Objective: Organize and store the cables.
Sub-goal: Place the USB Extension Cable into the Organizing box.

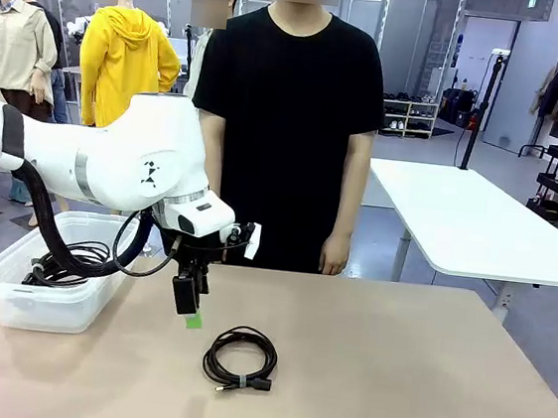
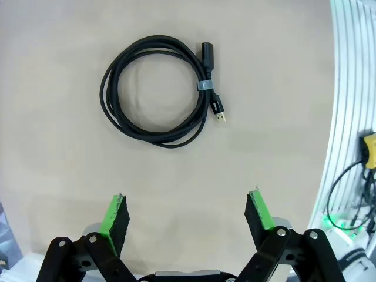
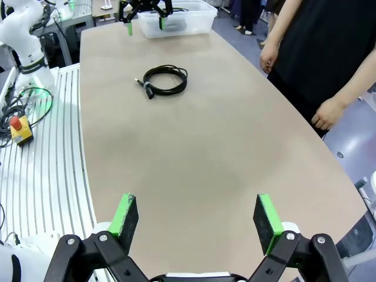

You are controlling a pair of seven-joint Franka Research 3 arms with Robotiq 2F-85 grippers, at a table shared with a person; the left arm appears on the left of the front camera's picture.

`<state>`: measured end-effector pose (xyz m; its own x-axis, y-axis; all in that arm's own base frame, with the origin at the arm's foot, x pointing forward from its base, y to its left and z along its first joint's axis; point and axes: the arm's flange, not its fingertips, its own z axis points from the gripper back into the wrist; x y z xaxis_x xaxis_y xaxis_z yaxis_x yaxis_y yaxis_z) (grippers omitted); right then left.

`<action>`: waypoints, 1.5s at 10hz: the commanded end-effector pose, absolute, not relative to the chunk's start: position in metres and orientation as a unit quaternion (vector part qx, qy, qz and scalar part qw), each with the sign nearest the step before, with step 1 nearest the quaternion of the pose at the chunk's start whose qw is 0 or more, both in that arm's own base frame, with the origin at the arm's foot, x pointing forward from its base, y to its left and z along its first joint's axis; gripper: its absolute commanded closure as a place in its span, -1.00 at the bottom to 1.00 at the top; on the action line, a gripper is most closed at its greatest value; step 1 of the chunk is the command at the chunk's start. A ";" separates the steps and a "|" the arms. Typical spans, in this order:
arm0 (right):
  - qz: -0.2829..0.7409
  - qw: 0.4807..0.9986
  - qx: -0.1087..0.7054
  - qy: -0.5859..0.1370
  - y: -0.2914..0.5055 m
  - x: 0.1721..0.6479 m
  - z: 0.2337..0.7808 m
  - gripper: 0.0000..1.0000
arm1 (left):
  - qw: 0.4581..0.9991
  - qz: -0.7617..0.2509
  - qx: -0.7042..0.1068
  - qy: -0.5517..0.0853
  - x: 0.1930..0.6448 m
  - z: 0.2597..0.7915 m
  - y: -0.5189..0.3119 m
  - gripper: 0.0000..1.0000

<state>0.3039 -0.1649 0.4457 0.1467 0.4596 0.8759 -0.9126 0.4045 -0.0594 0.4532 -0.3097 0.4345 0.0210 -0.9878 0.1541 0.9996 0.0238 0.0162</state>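
Open workroom, white tables and a clothes rack at the back, and up front a wide tan table [image 1: 420, 384] w/ a person [image 1: 288, 120] in a black tee standing at its far edge, arms down, hands clear of the top. Left arm [image 1: 115, 157] sweeps in from the left side, big white elbow over the table's left part, wrist bent down. Clear bin [image 1: 35, 298] sits at the table's left edge, dark cords piled inside; arm's own hose drapes across it. Out on the bare tabletop lies one coil [image 1: 240, 358], black, round, tied w/ a grey band, plug ends poking out beside the tie. Left gripper [image 1: 189, 304] hangs above the table btwn bin and coil, jaws spread wide, nothing in them; coil is near, a bit to the gripper's right and toward the robot, not touching. Wrist cam says same: coil [image 2: 158, 91] flat on the table ahead of the fingers [image 2: 114, 214], clear gap of tabletop btwn. Right gripper [image 3: 197, 220] over the table's other end, pads wide apart, empty, coil [image 3: 166, 80] well off.
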 end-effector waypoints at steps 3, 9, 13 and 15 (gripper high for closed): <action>0.483 0.710 0.249 -0.449 -0.164 0.304 0.451 -1.00 | 0.713 -0.697 -0.048 -0.061 0.453 0.435 -0.310 -1.00; 0.483 0.710 0.249 -0.449 -0.164 0.304 0.451 -1.00 | 0.737 -0.672 -0.023 -0.068 0.432 0.378 -0.386 -1.00; 0.483 0.710 0.249 -0.449 -0.164 0.304 0.451 -1.00 | 0.742 -0.668 -0.022 -0.060 0.435 0.351 -0.399 -1.00; 0.483 0.710 0.249 -0.449 -0.164 0.304 0.451 -1.00 | 0.740 -0.669 -0.036 -0.058 0.435 0.337 -0.403 -1.00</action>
<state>0.3022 -0.1636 0.4516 0.1568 0.4632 0.8723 -0.9059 0.4192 -0.0597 0.4335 -0.3963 0.3397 0.0841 -0.9898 0.1151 0.9961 0.0867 0.0179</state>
